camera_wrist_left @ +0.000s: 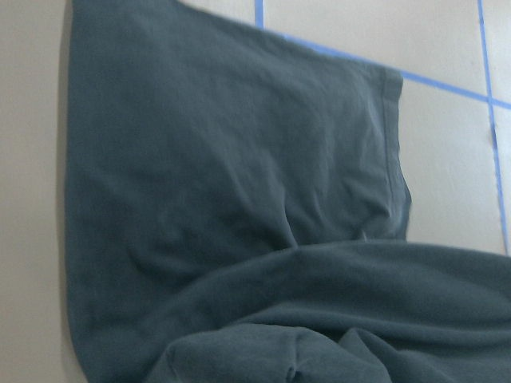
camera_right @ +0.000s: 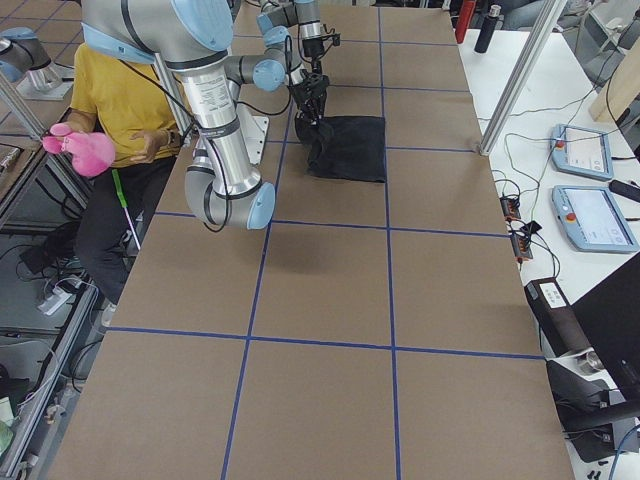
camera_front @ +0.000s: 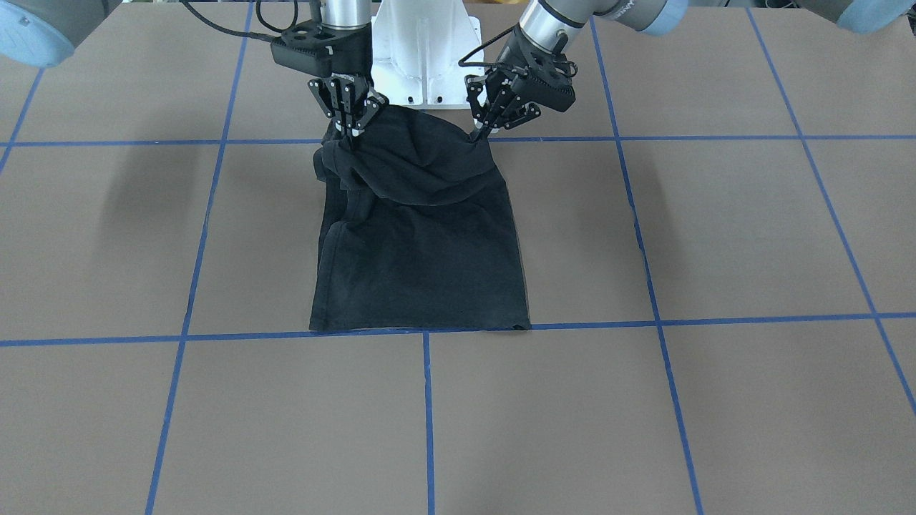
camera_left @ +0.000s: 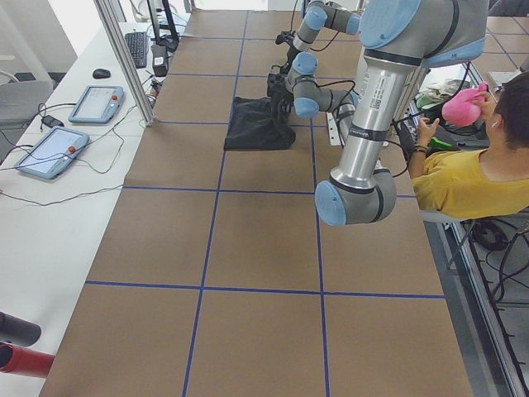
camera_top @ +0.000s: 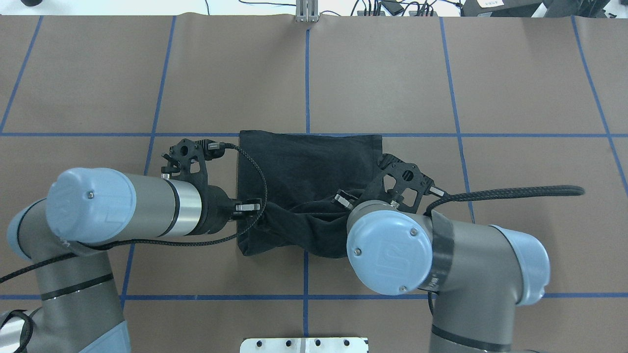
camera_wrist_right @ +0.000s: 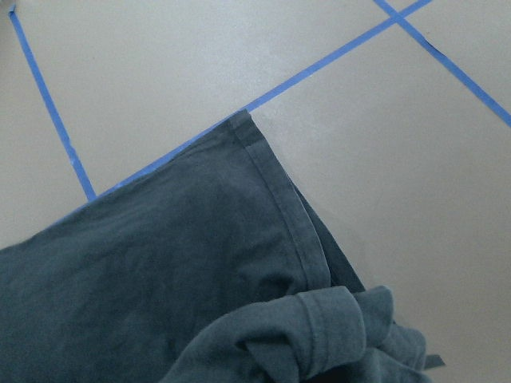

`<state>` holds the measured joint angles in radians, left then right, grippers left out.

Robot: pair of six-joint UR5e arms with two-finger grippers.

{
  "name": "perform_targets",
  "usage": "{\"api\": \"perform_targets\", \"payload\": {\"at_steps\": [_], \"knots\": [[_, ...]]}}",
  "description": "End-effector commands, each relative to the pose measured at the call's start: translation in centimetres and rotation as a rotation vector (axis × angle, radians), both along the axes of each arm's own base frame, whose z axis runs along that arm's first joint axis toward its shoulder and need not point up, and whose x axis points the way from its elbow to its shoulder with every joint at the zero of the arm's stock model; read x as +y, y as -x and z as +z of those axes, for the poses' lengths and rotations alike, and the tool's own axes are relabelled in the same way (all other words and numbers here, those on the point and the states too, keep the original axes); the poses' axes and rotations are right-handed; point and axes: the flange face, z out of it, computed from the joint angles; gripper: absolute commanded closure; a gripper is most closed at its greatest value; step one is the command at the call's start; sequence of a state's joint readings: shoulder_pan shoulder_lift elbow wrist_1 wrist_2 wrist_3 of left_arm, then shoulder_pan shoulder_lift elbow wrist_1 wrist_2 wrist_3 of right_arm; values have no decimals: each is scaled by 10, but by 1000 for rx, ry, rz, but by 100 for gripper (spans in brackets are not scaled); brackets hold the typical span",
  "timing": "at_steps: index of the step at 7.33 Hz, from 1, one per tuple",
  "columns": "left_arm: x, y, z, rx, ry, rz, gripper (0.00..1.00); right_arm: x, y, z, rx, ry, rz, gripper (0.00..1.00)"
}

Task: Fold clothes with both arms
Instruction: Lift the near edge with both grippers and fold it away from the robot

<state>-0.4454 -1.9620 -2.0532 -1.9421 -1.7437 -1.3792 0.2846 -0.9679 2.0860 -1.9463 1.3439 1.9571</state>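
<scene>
The black T-shirt [camera_front: 422, 265] lies folded on the brown table with its far edge flat along a blue tape line; its graphic is hidden. Its edge nearest the robot is lifted and bunched. My left gripper [camera_front: 478, 132] is shut on one lifted corner, and my right gripper [camera_front: 352, 134] is shut on the other. In the overhead view the shirt [camera_top: 304, 162] lies between the left gripper [camera_top: 248, 208] and the right gripper [camera_top: 343, 199]. The left wrist view [camera_wrist_left: 223, 183] and the right wrist view [camera_wrist_right: 160, 271] show the shirt's cloth draping below the hands.
The white pedestal base [camera_front: 426, 50] stands just behind the lifted edge. Blue tape lines [camera_front: 429, 415] grid the table. A seated person in a yellow shirt [camera_left: 463, 178] is beside the robot. Control tablets [camera_left: 50, 149] lie on a side table.
</scene>
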Motion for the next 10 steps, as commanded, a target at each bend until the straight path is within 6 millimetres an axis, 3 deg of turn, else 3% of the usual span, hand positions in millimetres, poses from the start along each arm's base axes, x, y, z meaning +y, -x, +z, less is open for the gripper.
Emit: {"api": "perform_targets", "payload": {"at_steps": [1, 3, 7, 10], "knots": [[-51, 10, 1, -44, -54, -63, 100, -46, 34, 12, -13, -20, 39, 100], [-90, -17, 12, -94, -31, -92, 100, -71, 43, 27, 1, -34, 50, 100], [-147, -55, 24, -183, -35, -115, 100, -92, 35, 34, 30, -38, 67, 100], [-172, -82, 37, -245, -32, -119, 100, -146, 73, 22, 75, -2, 88, 100]]}}
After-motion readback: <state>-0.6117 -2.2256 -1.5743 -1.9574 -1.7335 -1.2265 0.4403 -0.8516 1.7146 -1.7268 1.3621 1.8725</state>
